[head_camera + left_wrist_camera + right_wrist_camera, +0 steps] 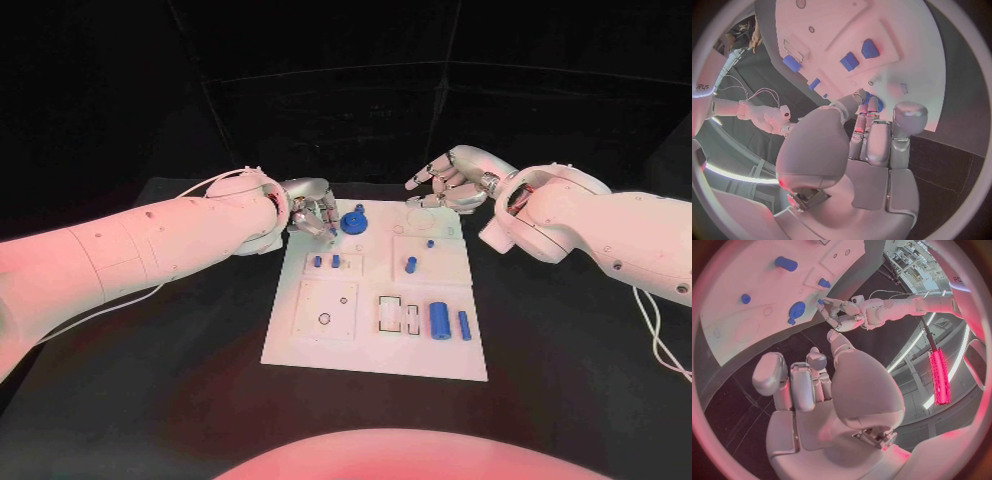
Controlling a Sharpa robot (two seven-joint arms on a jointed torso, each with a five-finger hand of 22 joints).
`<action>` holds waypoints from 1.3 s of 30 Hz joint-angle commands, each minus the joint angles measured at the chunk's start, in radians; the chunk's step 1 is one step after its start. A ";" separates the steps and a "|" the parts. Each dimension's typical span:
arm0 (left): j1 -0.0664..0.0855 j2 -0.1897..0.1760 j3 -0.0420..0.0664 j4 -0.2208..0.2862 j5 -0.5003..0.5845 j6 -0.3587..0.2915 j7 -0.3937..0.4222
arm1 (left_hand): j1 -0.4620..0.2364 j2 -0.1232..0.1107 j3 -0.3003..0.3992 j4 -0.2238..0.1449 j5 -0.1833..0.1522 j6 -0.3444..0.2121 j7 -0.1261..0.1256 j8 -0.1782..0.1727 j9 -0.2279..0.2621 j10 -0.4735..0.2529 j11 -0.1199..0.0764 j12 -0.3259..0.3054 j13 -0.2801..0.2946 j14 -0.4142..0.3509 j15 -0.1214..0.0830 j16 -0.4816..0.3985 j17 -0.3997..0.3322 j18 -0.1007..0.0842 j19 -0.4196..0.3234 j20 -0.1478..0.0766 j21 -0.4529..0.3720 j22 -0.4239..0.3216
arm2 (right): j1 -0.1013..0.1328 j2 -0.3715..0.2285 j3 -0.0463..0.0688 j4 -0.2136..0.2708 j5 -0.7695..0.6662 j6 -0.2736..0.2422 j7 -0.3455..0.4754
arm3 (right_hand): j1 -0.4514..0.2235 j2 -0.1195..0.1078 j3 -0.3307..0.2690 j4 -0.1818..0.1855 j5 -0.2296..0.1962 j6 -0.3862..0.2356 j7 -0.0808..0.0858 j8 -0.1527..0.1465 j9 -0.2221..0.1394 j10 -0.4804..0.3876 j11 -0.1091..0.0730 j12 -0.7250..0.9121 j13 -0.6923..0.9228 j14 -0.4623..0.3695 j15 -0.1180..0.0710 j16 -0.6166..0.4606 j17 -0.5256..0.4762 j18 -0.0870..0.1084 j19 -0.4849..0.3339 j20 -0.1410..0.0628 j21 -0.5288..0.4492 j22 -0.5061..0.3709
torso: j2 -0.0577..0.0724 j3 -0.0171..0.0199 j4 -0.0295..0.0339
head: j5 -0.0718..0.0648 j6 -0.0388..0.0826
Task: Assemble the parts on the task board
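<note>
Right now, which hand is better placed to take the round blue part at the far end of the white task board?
The left hand: its fingertips are just beside the round blue part on the white task board. The right hand hangs beyond the board's far edge.

The task board looks like smooth matt white plastic, its raised panels the same finish. The parts on it are smooth blue plastic with a slight sheen. The bench is matt black, without visible grain. Both arms have glossy white plastic shells. The left hand and right hand look like brushed silvery metal, satin rather than mirror-bright, with smooth rounded fingertips.
</note>
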 commanded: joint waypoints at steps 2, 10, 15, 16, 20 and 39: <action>0.000 0.002 0.000 -0.005 -0.001 0.051 -0.013 | -0.008 0.000 0.003 0.001 0.000 0.006 0.003 -0.004 0.000 0.007 -0.002 -0.004 0.000 0.018 -0.003 -0.001 0.000 -0.009 0.005 -0.002 0.002 0.001 | 0.002 0.001 0.001 0.000 -0.002 0.007 0.006 | -0.001 0.013 -0.001 0.003 0.004 0.000 -0.005 0.005 -0.001 -0.005 -0.003 -0.004 -0.001 0.045 0.000 -0.004 0.000 0.010 -0.007 -0.003 -0.005 -0.001 | 0.000 0.0009 -0.0008 | 0.001 -0.001; -0.001 0.012 -0.001 -0.019 -0.008 0.058 -0.014 | -0.009 0.000 0.003 0.001 0.000 0.005 0.003 -0.005 0.000 0.007 -0.002 -0.005 0.000 0.018 -0.002 -0.001 -0.002 -0.009 0.005 -0.002 0.003 0.002 | 0.002 0.002 0.001 -0.001 -0.002 0.007 0.007 | -0.001 0.013 -0.001 0.003 0.004 0.000 -0.005 0.005 -0.001 -0.005 -0.003 -0.004 -0.001 0.045 0.000 -0.004 0.000 0.010 -0.007 -0.003 -0.005 -0.001 | 0.000 0.0001 -0.0012 | 0.001 -0.002; -0.002 0.018 -0.001 -0.033 -0.016 0.062 -0.013 | -0.009 -0.001 0.003 0.001 0.000 0.005 0.003 -0.006 0.000 0.008 -0.002 -0.006 0.000 0.018 -0.002 -0.002 -0.003 -0.010 0.005 -0.002 0.004 0.004 | 0.002 0.003 0.001 -0.001 -0.002 0.008 0.007 | -0.001 0.013 -0.001 0.003 0.004 0.000 -0.005 0.005 -0.001 -0.005 -0.003 -0.004 -0.001 0.045 0.000 -0.004 0.000 0.010 -0.007 -0.003 -0.005 -0.001 | 0.000 0.0004 -0.0010 | 0.001 -0.002; -0.002 0.020 -0.001 -0.035 -0.019 0.063 -0.011 | -0.009 -0.001 0.003 0.001 0.000 0.005 0.003 -0.006 0.000 0.008 -0.002 -0.006 0.000 0.018 -0.002 -0.002 -0.003 -0.010 0.005 -0.002 0.004 0.004 | 0.002 0.003 0.001 -0.001 -0.002 0.008 0.007 | -0.001 0.013 -0.001 0.003 0.004 0.000 -0.005 0.005 -0.001 -0.005 -0.003 -0.004 -0.001 0.045 0.000 -0.004 0.000 0.010 -0.007 -0.003 -0.005 -0.001 | 0.000 0.0006 -0.0010 | 0.001 -0.002; -0.005 0.026 -0.001 -0.042 -0.038 0.070 -0.007 | -0.009 -0.001 0.003 0.001 0.000 0.005 0.003 -0.006 0.000 0.008 -0.002 -0.006 0.000 0.018 -0.002 -0.002 -0.003 -0.010 0.005 -0.002 0.004 0.004 | 0.002 0.003 0.001 -0.001 -0.002 0.008 0.007 | -0.001 0.013 -0.001 0.003 0.004 0.000 -0.005 0.005 -0.001 -0.005 -0.003 -0.004 -0.001 0.045 0.000 -0.004 0.000 0.010 -0.007 -0.003 -0.005 -0.001 | 0.000 0.0000 -0.0003 | 0.000 -0.002; -0.010 0.036 -0.001 -0.049 -0.052 0.095 -0.005 | -0.012 0.000 0.003 0.002 0.000 0.007 0.002 -0.007 0.000 0.009 -0.002 -0.008 0.000 0.018 -0.002 -0.001 -0.002 -0.010 0.005 -0.002 0.006 0.006 | 0.002 0.004 0.001 -0.002 -0.002 0.008 0.007 | -0.001 0.013 -0.001 0.003 0.004 0.000 -0.005 0.005 -0.001 -0.005 -0.003 -0.004 -0.001 0.045 0.000 -0.004 0.000 0.010 -0.007 -0.003 -0.005 -0.001 | 0.000 0.0004 -0.0006 | -0.002 -0.005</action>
